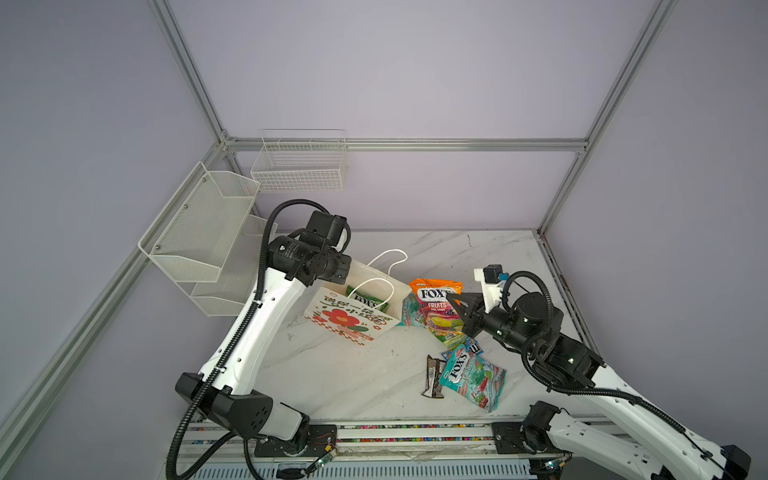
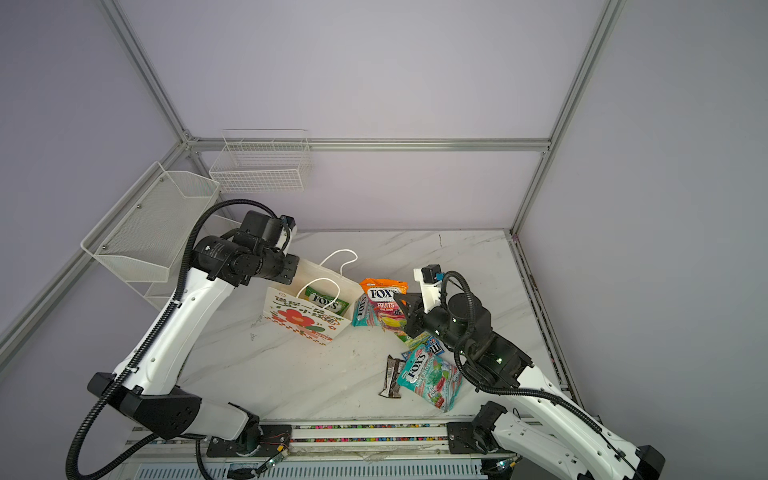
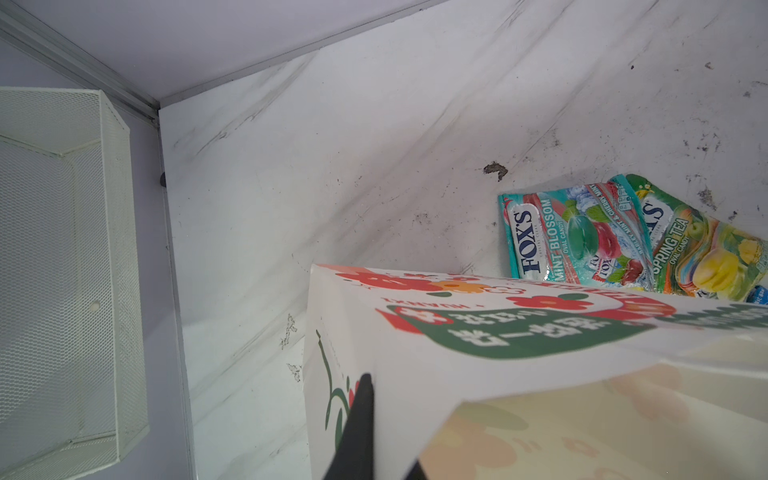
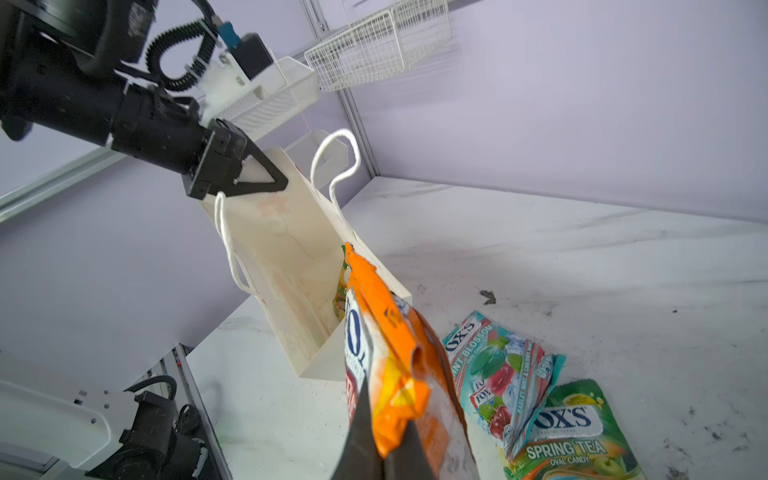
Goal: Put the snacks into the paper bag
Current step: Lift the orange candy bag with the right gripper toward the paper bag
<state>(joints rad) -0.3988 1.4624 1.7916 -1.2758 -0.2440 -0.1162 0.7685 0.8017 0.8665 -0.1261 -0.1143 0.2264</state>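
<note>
The paper bag (image 1: pixel 345 322) stands open on the marble tabletop (image 1: pixel 353 374), left of middle in both top views, with a green FOX'S packet (image 1: pixel 368 300) lying inside it. The left hand (image 4: pixel 278 183) is closed on the bag's rim at the far side, one finger (image 3: pixel 357 415) pressed to the outside of the paper. Just beside the mouth hangs the orange FOX'S Fruits packet (image 4: pixel 386 332) – pinched by its upper end in the right hand (image 4: pixel 386 440), off the tabletop. Under it lie a teal Mint Blossom packet (image 4: pixel 494 374), touching the bag's side, and a Spring Tea packet (image 4: pixel 577 436). Nearer the front edge lie a blue m&m's packet (image 1: pixel 473 345), a second teal FOX'S packet (image 1: pixel 473 376) and a dark-brown wrapper (image 1: pixel 434 376). Three white wire baskets (image 1: pixel 299 166) hang on the walls – well apart from the snacks.
</note>
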